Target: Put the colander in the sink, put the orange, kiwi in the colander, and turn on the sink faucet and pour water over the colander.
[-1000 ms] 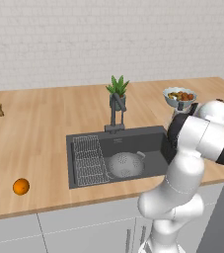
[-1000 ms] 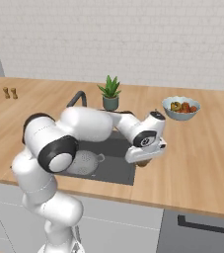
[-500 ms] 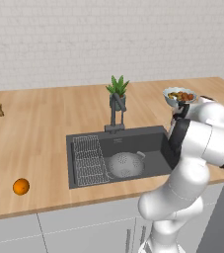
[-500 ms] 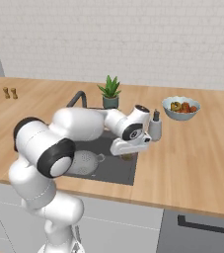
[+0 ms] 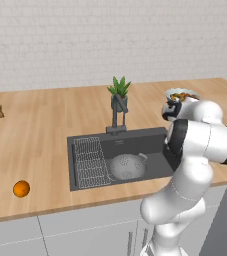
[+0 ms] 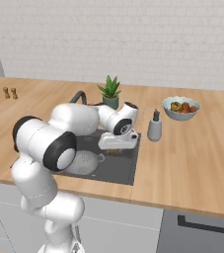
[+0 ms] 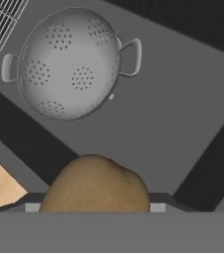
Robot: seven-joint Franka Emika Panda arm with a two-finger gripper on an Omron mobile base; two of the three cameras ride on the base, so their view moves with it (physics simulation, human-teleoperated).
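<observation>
Matt perforated metal colander point(image 7: 66, 64); fuzzy-skinned kiwi point(image 7: 96, 185); wooden counter point(image 5: 40, 145).

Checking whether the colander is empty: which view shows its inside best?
The hand view: it looks straight down into the colander, showing a bare perforated bowl, both handles, and the kiwi nearer the camera. The left base view shows it small in the sink; in the right base view the arm partly hides it.

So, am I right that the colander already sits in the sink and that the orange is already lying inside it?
Not quite. The colander does sit in the sink, but it holds no fruit, as the hand view shows. The orange lies on the counter to the left of the sink, as the left base view shows.
</observation>
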